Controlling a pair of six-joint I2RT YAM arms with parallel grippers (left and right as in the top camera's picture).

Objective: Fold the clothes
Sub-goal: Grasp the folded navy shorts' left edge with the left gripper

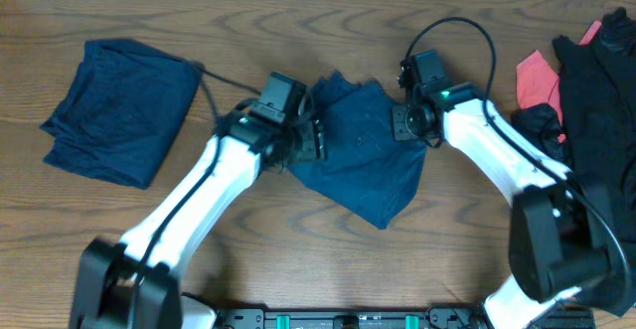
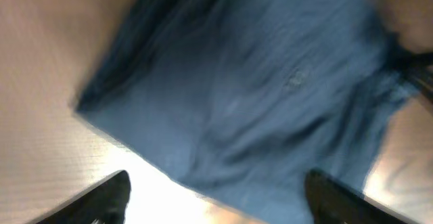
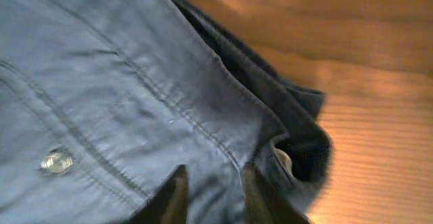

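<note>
The left hand [image 2: 216,193] hangs spread wide over the navy garment [image 1: 363,160] on the desk [image 1: 298,269] — gripping nothing. The right hand [image 3: 218,193] is parted above its seamed edge.

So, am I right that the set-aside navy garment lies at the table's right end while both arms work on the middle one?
Not quite: the overhead view shows the set-aside navy garment at the left end of the table; the left arm and right arm work on the middle navy garment.
</note>
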